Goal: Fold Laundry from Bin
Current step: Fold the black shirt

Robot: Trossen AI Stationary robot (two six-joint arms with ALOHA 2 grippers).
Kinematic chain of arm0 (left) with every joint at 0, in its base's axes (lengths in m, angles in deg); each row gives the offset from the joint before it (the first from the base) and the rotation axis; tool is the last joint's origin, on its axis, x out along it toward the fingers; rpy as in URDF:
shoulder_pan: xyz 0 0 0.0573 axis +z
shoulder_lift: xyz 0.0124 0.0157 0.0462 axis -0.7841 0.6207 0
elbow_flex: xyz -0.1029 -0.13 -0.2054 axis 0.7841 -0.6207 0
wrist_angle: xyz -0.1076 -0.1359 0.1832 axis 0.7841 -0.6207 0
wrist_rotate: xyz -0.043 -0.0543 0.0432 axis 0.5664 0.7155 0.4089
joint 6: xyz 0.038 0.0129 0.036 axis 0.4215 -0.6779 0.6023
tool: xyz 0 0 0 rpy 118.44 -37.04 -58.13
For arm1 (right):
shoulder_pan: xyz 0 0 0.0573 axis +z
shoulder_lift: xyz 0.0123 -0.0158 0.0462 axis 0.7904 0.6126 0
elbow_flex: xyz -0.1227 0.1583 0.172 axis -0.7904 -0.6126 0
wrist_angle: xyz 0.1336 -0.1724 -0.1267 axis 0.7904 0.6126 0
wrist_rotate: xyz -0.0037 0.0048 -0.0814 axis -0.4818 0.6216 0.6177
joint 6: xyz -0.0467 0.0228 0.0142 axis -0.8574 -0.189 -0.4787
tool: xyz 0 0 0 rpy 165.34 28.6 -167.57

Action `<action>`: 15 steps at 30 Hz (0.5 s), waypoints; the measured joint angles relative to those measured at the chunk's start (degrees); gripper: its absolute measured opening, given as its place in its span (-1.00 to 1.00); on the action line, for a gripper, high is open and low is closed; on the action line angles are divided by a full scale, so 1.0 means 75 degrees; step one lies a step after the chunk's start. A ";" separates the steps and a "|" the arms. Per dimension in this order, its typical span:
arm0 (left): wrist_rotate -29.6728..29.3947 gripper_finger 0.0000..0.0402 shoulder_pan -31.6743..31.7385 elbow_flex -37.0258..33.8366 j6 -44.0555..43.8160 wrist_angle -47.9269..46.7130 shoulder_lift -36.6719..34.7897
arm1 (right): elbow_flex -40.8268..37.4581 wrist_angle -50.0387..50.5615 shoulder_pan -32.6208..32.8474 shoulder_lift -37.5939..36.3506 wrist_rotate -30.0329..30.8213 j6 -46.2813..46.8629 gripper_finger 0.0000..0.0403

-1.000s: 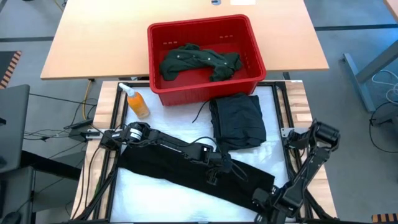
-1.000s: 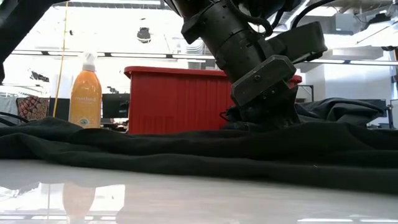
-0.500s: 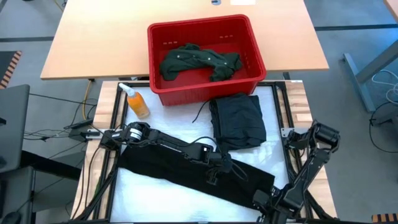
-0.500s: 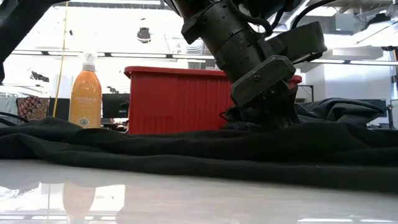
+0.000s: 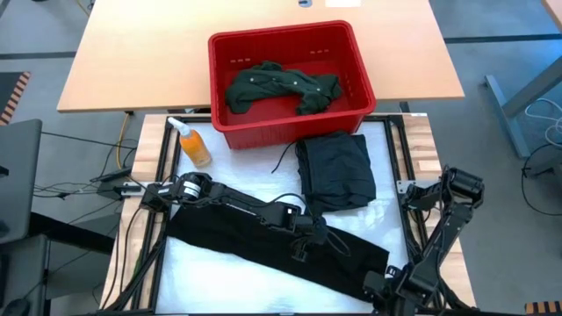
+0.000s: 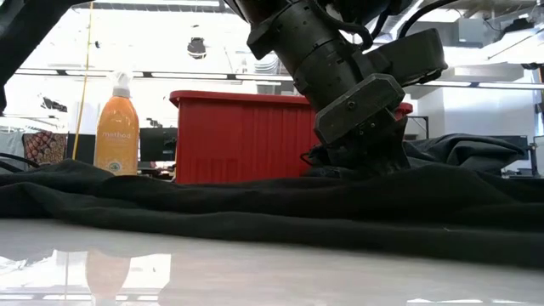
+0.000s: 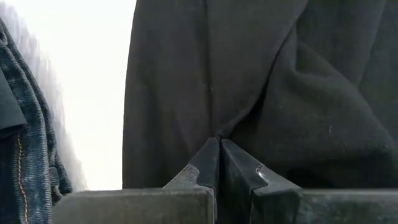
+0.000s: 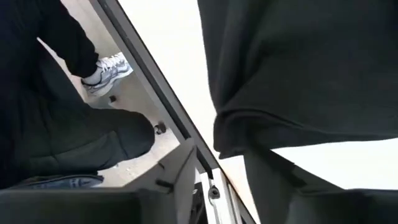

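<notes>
Left end effector at centre of frame, fingers pressed together on a pinch of the black garment, down against the white worktop. Garment spread as a long band, long axis running from left-centre to lower right of frame. Right end effector at lower right, at the garment's far end; fingers spread, not gripping. Folded dark piece just above centre-right. Green shirt in the red bin, upper centre. Orange bottle left of bin. Likely next: fold along the long axis, right arm nearer the free end.
</notes>
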 joint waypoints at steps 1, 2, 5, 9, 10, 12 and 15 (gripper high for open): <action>0.0001 -1.00 -0.0004 0.0000 0.0000 -0.0001 0.0000 | 0.0000 -0.0013 0.0003 0.0000 -0.0009 -0.0001 -0.13; 0.0001 -1.00 -0.0004 0.0000 0.0000 -0.0005 0.0000 | 0.0000 0.0006 0.0019 0.0000 -0.0023 -0.0006 -0.08; 0.0062 -1.00 -0.0007 0.0000 0.0003 -0.0017 0.0000 | 0.0000 0.0029 0.0065 0.0000 -0.0023 -0.0041 0.03; 0.0149 -1.00 -0.0007 0.0001 0.0003 -0.0024 0.0000 | 0.0000 0.0013 0.0058 0.0000 0.0427 -0.0061 0.07; 0.0152 -1.00 -0.0007 0.0000 0.0003 -0.0024 0.0000 | 0.0000 0.0016 0.0025 0.0000 0.0511 -0.0052 0.07; 0.0161 -1.00 -0.0007 0.0000 0.0000 -0.0027 0.0000 | 0.0000 0.0020 -0.0057 0.0000 0.0543 -0.0006 0.05; 0.0161 -1.00 -0.0007 0.0000 -0.0008 -0.0033 0.0000 | 0.0000 0.0017 -0.0179 0.0000 0.0541 -0.0006 0.00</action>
